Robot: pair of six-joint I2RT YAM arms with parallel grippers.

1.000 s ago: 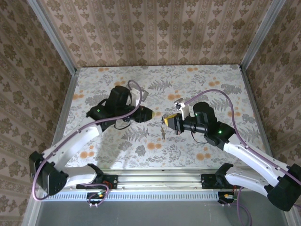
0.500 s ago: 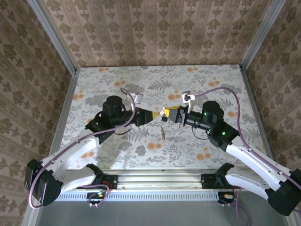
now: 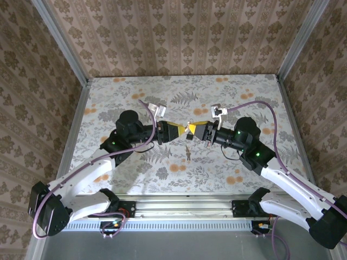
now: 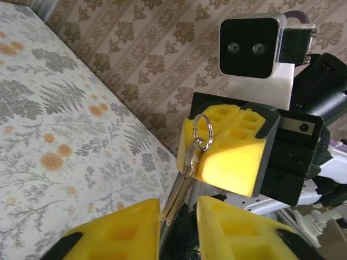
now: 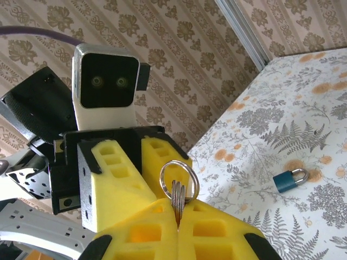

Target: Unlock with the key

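Right wrist: right gripper (image 5: 178, 215) pinches keys (image 5: 177, 193), blades hidden; left gripper (image 4: 179, 211) state unclear

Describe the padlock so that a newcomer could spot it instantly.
On the floral table, find where the left gripper and right gripper meet above its middle. Just toward the arm bases from there lies the padlock, flat and untouched. It alone has a blue body and silver shackle; the keys are pinched in the right gripper's yellow fingers.
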